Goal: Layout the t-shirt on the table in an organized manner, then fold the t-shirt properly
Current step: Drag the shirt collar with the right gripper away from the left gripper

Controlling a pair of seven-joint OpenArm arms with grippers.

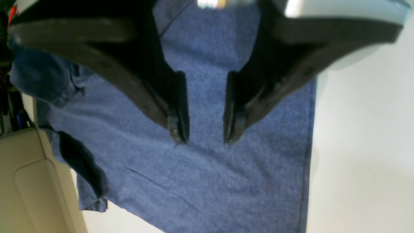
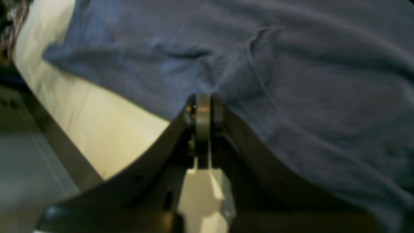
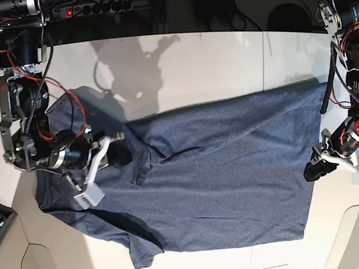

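T-shirt (image 3: 209,176) lies spread but rumpled, long axis left to right across the table (image 3: 223,59); we see the right gripper (image 2: 203,110) clenched on its left-side fabric, so a pull toward the back of the table looks apt. Left gripper (image 1: 202,129) hangs released over the hem end.

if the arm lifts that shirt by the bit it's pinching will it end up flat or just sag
Probably sag: the shirt is thin, creased cloth that puckers where the right end effector pinches it. It looks light, so it should lift easily, the rest dragging over the table. One sleeve would likely flop or fold under.
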